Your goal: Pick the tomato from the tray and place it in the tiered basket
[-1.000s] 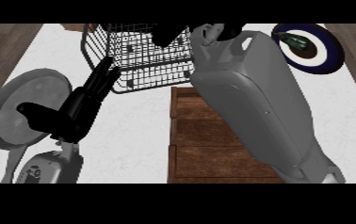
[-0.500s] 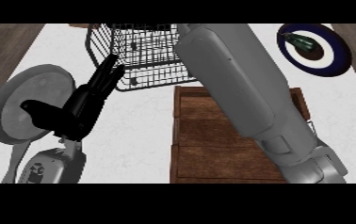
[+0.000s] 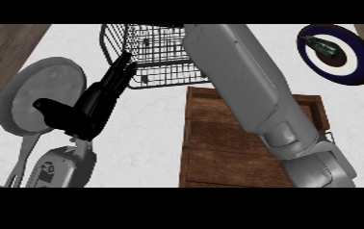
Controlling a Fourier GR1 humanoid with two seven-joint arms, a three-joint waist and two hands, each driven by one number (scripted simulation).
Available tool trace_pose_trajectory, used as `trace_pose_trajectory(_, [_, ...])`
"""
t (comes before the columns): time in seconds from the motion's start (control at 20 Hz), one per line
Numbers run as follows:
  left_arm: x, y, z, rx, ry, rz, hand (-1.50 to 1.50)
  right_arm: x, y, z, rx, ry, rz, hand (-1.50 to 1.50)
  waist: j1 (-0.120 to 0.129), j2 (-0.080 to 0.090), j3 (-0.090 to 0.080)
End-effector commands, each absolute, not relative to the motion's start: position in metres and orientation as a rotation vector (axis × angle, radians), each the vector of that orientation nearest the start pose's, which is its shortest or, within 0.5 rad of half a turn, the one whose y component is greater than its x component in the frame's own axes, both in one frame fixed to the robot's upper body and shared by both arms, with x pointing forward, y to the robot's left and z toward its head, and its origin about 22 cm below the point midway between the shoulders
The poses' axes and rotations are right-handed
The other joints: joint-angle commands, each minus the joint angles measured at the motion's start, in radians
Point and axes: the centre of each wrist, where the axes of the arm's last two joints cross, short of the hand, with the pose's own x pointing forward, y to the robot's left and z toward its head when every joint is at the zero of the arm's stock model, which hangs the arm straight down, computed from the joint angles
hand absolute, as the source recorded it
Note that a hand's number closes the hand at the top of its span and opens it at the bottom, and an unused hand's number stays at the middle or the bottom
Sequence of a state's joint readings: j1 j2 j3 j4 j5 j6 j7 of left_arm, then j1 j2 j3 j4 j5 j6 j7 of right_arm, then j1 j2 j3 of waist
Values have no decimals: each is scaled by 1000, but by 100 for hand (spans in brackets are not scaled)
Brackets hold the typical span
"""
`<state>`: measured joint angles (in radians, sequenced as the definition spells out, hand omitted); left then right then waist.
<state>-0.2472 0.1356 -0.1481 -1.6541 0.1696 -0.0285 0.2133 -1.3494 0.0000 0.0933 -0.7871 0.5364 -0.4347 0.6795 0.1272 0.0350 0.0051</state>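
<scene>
Head view: right forearm [image 3: 256,93] stretching over tray [image 3: 213,141] toward tiered basket [image 3: 153,55], its hand hidden, grip unknowable. Tomato showing nowhere. Left hand [image 3: 96,100] resting open over desk [image 3: 146,127]. Placing likely underway.

1. Single view only: head camera, looking steeply down at the bench [image 3: 153,122]; nothing shared with a second view.
2. Forearms enter from the lower edge, so the camera sits above and behind them, facing away from the robot's body.
3. Close in: right forearm [image 3: 249,88] fills much of the centre-right and runs up out of frame; right hand not visible.
4. Left hand [image 3: 96,105] shows at left, fingers straight.
5. Frame reaches wire basket [image 3: 142,50] at top, wooden tray [image 3: 213,141] lower centre, pan [image 3: 35,93] left, plate [image 3: 334,55] top right, cropped.
</scene>
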Motion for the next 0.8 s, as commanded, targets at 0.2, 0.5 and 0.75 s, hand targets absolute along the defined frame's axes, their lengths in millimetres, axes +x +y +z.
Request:
trace_pose_trajectory(0.2, [291, 193, 48, -215, -1450, -278, 0, 422, -3, 249, -514, -1762, 282, -150, 31, 21, -9])
trace_pose_trajectory(0.5, [289, 189, 45, -212, -1447, -263, 0, 425, 2, 250, -571, -1880, 122, -150, 7, 9, -9])
trace_pose_trajectory(0.75, [275, 203, 31, -176, -1413, -242, 0, 433, -7, 251, -573, -1813, -138, -150, -18, 0, -8])
